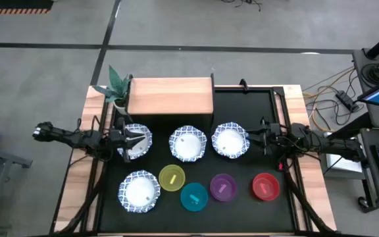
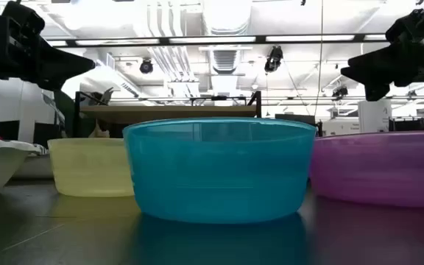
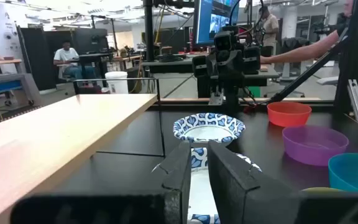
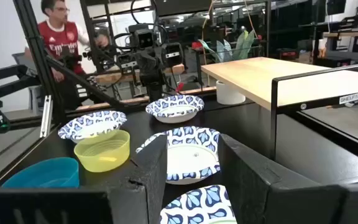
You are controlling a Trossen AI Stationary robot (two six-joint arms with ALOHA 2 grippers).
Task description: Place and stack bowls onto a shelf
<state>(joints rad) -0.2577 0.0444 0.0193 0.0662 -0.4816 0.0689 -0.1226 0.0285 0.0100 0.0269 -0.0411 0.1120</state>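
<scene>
left gripper (image 1: pixel 135 141): fingers narrowly parted, over the back-left white blue-rimmed bowl (image 1: pixel 134 140), not gripping | light-wood shelf (image 1: pixel 170 96): directly behind, toward table's rear edge | right gripper (image 1: pixel 258 139): wide open, empty, beside right bowl (image 1: pixel 229 141)

My left gripper (image 1: pixel 137 140) hovers low with fingers narrowly parted; my right gripper (image 1: pixel 255 141) faces it, fingers spread wide.

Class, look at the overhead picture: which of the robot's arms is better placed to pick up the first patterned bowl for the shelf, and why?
Probably the left. The left gripper already hangs over the left patterned bowl in the back row, just in front of the shelf. The right gripper, open, waits beside the right patterned bowl, not over it.
</scene>
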